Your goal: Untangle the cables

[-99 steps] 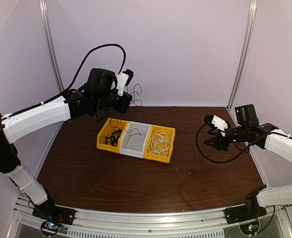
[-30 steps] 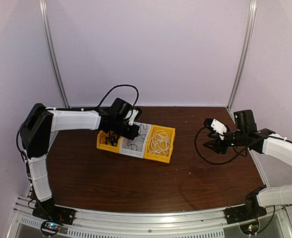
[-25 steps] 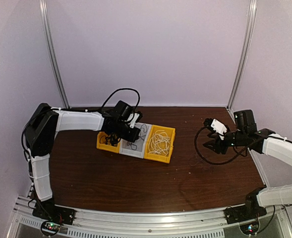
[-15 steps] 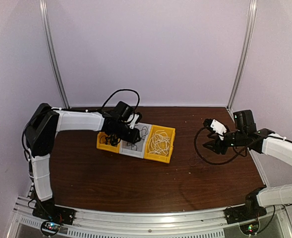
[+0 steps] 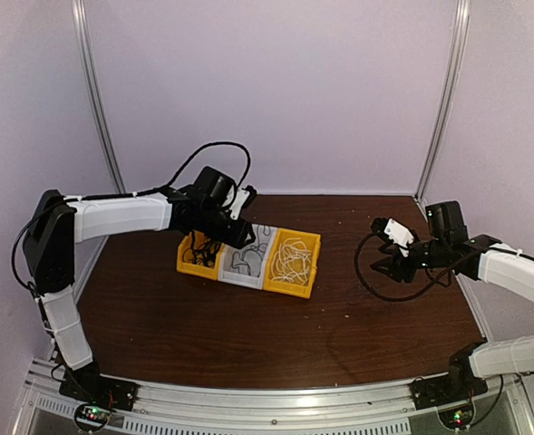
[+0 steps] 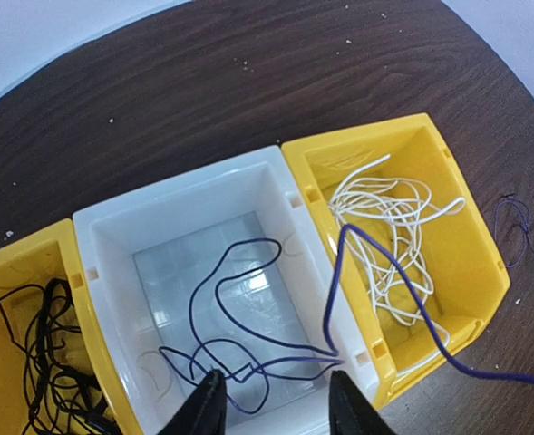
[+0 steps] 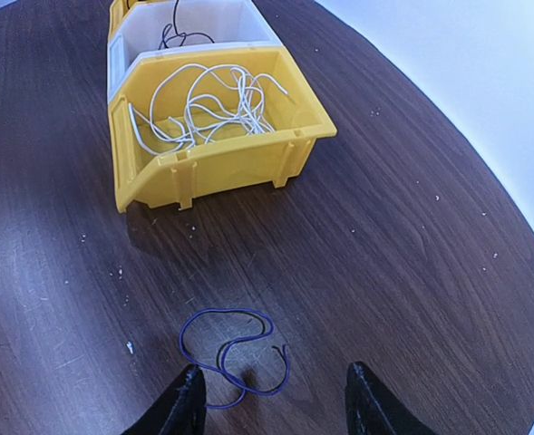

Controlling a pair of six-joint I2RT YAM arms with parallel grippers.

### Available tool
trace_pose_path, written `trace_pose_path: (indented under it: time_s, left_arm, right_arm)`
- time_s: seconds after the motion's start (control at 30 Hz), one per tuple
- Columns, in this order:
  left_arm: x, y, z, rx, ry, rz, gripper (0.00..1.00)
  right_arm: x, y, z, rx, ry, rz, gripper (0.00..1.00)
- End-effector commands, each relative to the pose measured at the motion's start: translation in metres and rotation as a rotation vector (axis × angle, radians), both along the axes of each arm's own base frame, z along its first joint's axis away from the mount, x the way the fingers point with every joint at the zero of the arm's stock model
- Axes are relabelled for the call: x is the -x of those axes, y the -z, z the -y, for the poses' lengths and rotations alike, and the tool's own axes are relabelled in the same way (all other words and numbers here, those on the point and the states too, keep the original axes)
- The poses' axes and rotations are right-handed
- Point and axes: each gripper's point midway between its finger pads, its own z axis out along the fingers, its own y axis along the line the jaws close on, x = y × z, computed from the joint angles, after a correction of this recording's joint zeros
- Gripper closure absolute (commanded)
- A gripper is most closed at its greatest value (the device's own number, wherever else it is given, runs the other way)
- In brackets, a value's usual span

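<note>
Holds right gripper (image 7: 276, 403) half open, empty, just behind thin purple cable loop (image 7: 233, 350) lying on dark wooden table (image 7: 412, 272).

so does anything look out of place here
Yes. The purple cable is not fully in the white bin: its tail rises out of it into the air. A second purple cable lies loose on the table.

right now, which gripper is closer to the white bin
Left. The left gripper hangs above the white bin, over the purple cable in it. The right gripper is off beyond the yellow bin holding white cable, over the table.
</note>
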Motion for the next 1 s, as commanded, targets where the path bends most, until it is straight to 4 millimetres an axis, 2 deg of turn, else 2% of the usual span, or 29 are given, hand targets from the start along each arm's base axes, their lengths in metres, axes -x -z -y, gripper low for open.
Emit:
trace_pose_path:
  time_s: [0.0,0.1,0.3,0.4,0.5,0.63,0.7,0.83,0.97]
  left_arm:
    - [-0.001,-0.015,0.004,0.037,0.033,0.058,0.70]
    - [-0.002,-0.017,0.009,0.065,0.043,0.061,0.85]
    - [-0.009,-0.012,0.014,0.071,0.046,0.081,1.00]
    - [-0.023,0.005,0.003,-0.030,-0.014,0.096,1.00]
    - [-0.024,0.012,-0.001,-0.064,-0.016,0.102,1.00]
    - [-0.014,0.011,0.007,-0.011,0.043,0.084,1.00]
    - [-0.012,0.010,0.009,0.000,0.049,0.078,1.00]
    - [-0.011,0.008,0.010,0.019,0.051,0.078,1.00]
    - [-0.008,0.001,0.011,0.040,0.055,0.074,1.00]
  right_arm:
    - [0.001,0.002,-0.001,0.005,-0.014,-0.006,0.47]
    - [0.002,0.002,-0.001,0.005,-0.014,-0.007,0.47]
    - [0.002,0.003,0.000,0.008,-0.013,-0.006,0.47]
    - [0.002,0.003,-0.001,0.004,-0.018,-0.009,0.47]
    - [0.006,-0.018,-0.015,-0.041,-0.094,0.020,0.47]
    - [-0.003,-0.056,-0.059,-0.157,-0.232,0.013,0.43]
    - [-0.008,-0.063,-0.092,-0.197,-0.317,-0.030,0.43]
    - [-0.022,-0.060,-0.164,-0.161,-0.404,-0.015,0.44]
    - [-0.042,-0.070,-0.214,-0.254,-0.431,-0.051,0.44]
